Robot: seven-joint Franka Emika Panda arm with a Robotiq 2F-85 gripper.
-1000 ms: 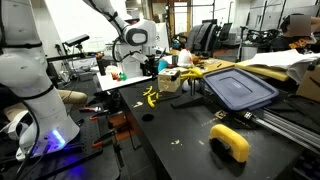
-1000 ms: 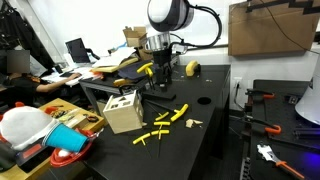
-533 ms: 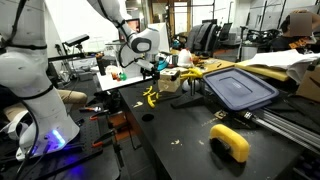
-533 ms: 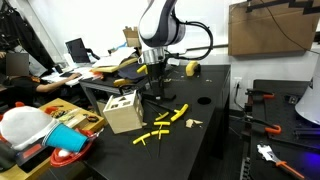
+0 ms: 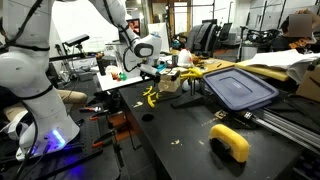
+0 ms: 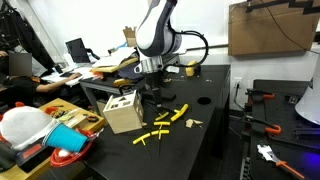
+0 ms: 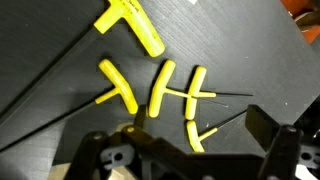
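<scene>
while the arm hangs low over the black table, the claw stands open, its fingers wide apart and gripping nothing. just ahead of it in the wrist view lies a short yellow t-handle hex key, with three longer t-handle keys side by side beyond it and a fourth key farther off. in an exterior view a pale box sits on the table near the claw.

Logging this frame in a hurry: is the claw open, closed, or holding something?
Claw: open, fingers wide apart, nothing clamped; it hangs just above the yellow T-handle hex keys on the black table.
</scene>
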